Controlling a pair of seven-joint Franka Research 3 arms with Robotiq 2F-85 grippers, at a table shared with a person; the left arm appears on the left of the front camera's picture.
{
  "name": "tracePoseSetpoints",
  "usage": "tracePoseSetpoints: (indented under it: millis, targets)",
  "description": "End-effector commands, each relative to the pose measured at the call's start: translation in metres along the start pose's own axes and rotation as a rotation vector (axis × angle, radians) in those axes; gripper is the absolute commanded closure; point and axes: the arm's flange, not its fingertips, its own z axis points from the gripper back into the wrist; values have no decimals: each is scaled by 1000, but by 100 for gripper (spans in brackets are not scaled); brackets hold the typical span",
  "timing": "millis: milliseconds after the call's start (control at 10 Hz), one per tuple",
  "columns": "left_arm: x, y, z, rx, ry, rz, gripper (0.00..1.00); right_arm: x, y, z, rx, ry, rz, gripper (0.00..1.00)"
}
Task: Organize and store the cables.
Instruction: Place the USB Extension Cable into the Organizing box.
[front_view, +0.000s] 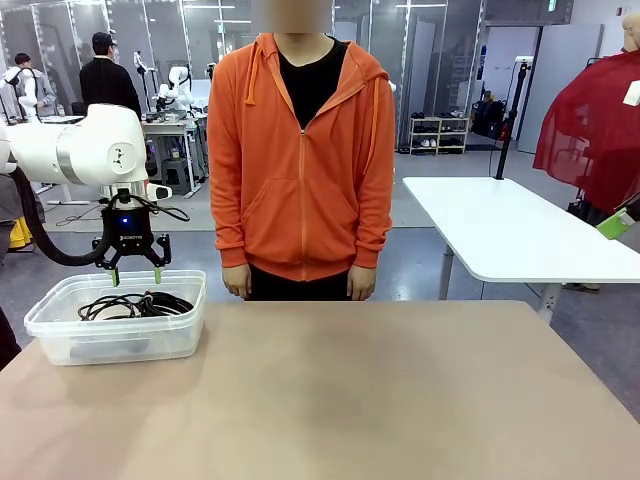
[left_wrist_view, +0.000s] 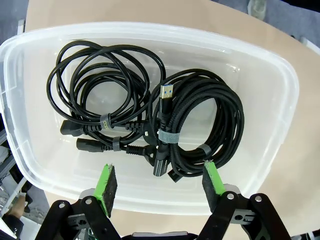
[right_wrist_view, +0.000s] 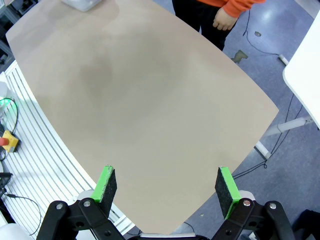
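Several coiled black cables (left_wrist_view: 150, 120) lie inside a clear plastic bin (left_wrist_view: 280, 100), tied with small straps. From the front, the cables (front_view: 135, 304) show through the bin (front_view: 110, 340) at the table's left. My left gripper (front_view: 135, 270) hangs open just above the bin, its green pads (left_wrist_view: 107, 187) empty and apart from the cables. In its own wrist view my right gripper (right_wrist_view: 167, 190) is open over the bare tabletop (right_wrist_view: 150, 100), holding nothing.
A person in an orange hoodie (front_view: 300, 150) stands at the far edge, hands (front_view: 360, 283) down at the sides. A white table (front_view: 520, 230) stands behind on the right. The tan tabletop (front_view: 380, 390) spreads right of the bin.
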Motion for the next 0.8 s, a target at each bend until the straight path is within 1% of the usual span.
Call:
tracePoseSetpoints:
  millis: [0, 700]
  targets:
    - [1, 0, 0, 0, -1, 5, 14, -1, 1, 1, -1, 8, 5, 0]
    - [1, 0, 0, 0, -1, 5, 14, -1, 1, 1, -1, 8, 5, 0]
